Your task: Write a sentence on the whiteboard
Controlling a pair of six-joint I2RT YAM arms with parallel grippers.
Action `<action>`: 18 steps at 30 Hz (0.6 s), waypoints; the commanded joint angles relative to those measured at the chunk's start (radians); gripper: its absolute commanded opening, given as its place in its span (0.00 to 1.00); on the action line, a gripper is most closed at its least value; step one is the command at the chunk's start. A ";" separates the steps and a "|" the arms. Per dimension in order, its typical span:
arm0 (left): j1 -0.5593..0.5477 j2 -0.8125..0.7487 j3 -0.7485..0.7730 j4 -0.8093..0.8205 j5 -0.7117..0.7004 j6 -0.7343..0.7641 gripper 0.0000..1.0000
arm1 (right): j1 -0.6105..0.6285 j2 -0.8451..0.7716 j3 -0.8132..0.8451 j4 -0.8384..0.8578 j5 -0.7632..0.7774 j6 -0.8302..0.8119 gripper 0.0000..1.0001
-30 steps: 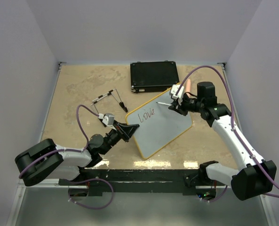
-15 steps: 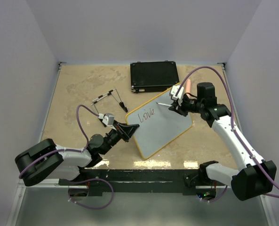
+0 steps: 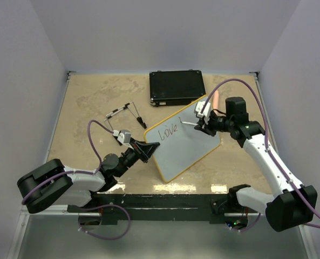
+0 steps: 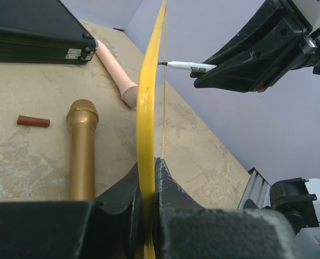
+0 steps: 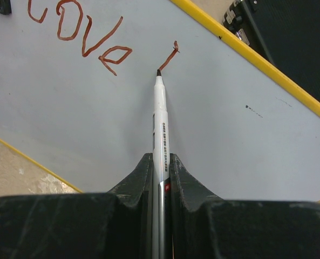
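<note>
out in the middle of the table (image 3: pixel 89 102), the whiteboard (image 3: pixel 189 145) is held tilted up rather than lying flat. its yellow frame is pinched at the near-left edge by the left gripper (image 3: pixel 148 148), whose jaws are clamped tight on it. the right gripper (image 3: pixel 202 123) comes at the board from the right, clenched around a thin marker (image 3: pixel 188 122) that runs straight out between its jaws. from where i stand the marker's long axis meets the pale face nearly square on. its tip looks to be touching the board at the foot of a short fresh stroke. that stroke sits just right of "love", the only word of the sentence (image 3: pixel 168 130) written, so i'd say the writing is barely begun. the next stroke turns on this: the written line runs along the board's long axis toward its far-right corner. the bare face lies rightward of the tip and below the word, on the side the right arm is nearer. counting up: one board, one marker, one finished word plus one stroke, two arms both occupied. beyond the board lies one black case (image 3: pixel 177 88). on the board's back side, in the left wrist view, lie one gold microphone (image 4: pixel 82 145), one pink cylinder (image 4: pixel 114 65) and one small red-brown cap (image 4: pixel 33 121).
</note>
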 commanded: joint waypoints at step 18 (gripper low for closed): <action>-0.005 0.015 0.000 -0.067 0.050 0.077 0.00 | 0.004 -0.029 -0.030 -0.069 0.016 -0.043 0.00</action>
